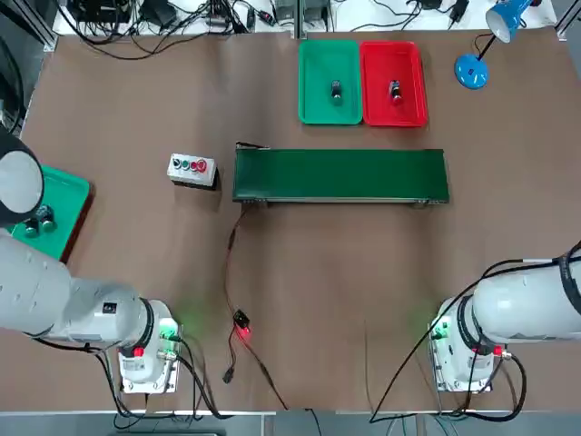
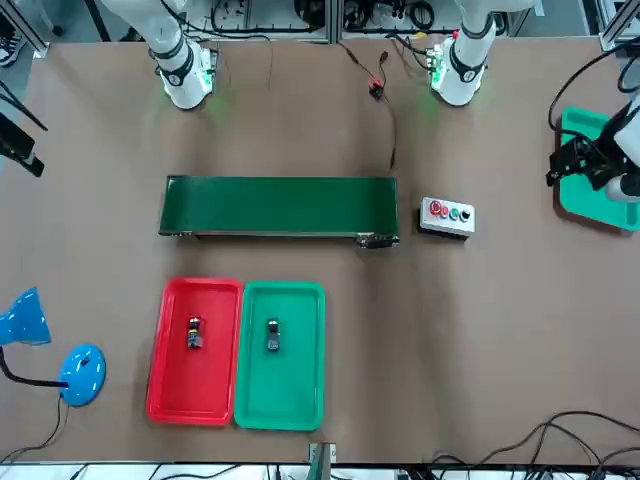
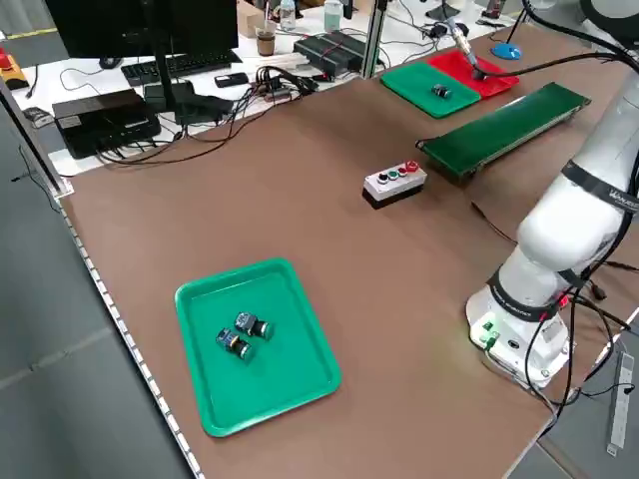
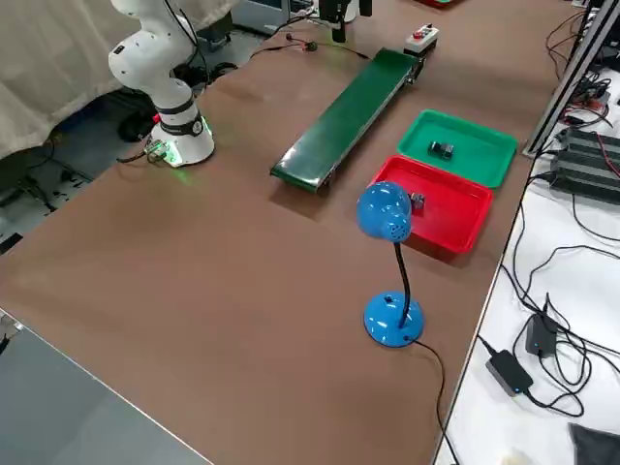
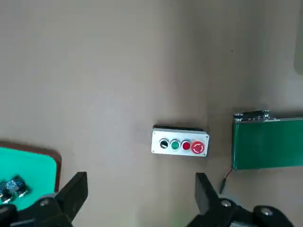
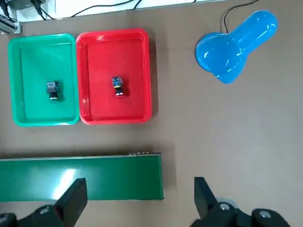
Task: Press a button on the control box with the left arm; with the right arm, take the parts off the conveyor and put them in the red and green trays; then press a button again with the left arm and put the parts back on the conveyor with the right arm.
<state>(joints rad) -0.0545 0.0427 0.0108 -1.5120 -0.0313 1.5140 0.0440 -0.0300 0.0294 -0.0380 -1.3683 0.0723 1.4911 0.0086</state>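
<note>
Apparently light yet rigid, the small part (image 6: 118,86) in the red tray (image 6: 135,109) and its counterpart, the dark part (image 6: 52,90) in the green tray (image 6: 28,106), are best gripped across their narrow bodies; the glossy ends could slip, and gentle pressure is advised. Both are seen ahead and to the left of the right end effector (image 6: 141,182), which is held wide, with nothing between its fingers, above the right side of the desk (image 1: 345,282). One part is contained in each of these two adjoining trays. Two further parts (image 3: 244,336) are carried by a separate green tray (image 3: 285,384), set near the left end effector (image 5: 142,177), itself spread wide and unloaded above the opposite side. To that end effector's right, the control box (image 5: 180,142) is placed, its buttons facing upward; a short, straight press would likely be needed. Farther right, just beyond the box, the green conveyor (image 1: 340,176) is positioned, nearer the robot than the paired trays.
</note>
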